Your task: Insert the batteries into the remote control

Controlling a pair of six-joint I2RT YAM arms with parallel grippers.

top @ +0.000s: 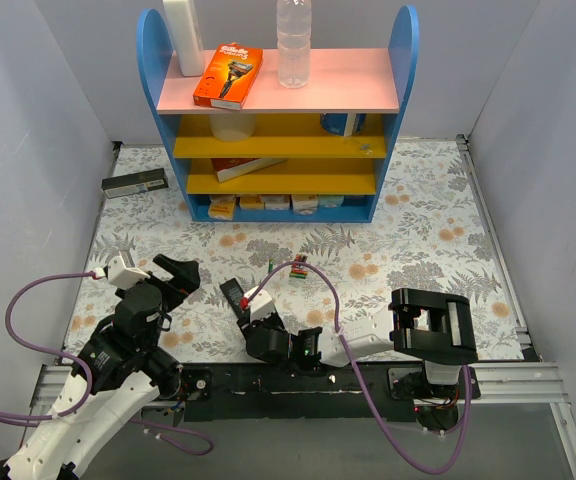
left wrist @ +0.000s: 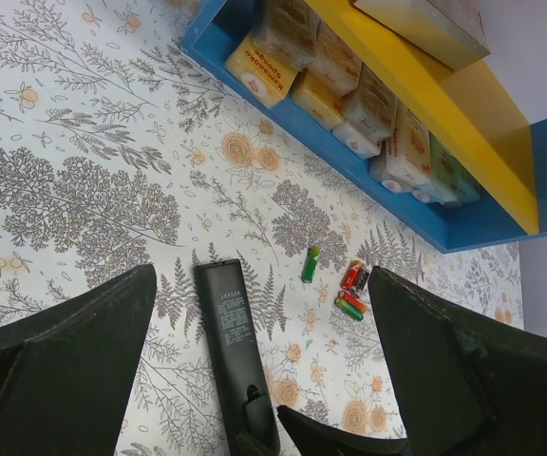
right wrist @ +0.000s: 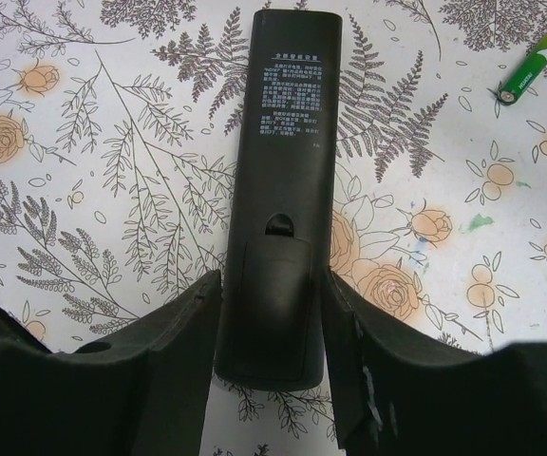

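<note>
The remote control (right wrist: 278, 171) lies back-up on the flowered table, with its white print and notched battery cover showing. It also shows in the top view (top: 232, 292) and the left wrist view (left wrist: 226, 332). My right gripper (right wrist: 272, 313) is low over the remote's near end, with a finger pressed to each side of it. The batteries (left wrist: 352, 290) lie in a small red, green and dark cluster (top: 298, 268). A thin green one (left wrist: 310, 263) lies apart and also shows in the right wrist view (right wrist: 525, 76). My left gripper (left wrist: 262, 275) is open and empty, above and left of the remote (top: 173, 275).
A blue shelf unit (top: 278, 205) stands at the back with a razor pack, a bottle and small boxes (left wrist: 349, 95) on it. A dark flat box with a pale label (top: 135, 183) lies at the far left. Grey walls close in both sides.
</note>
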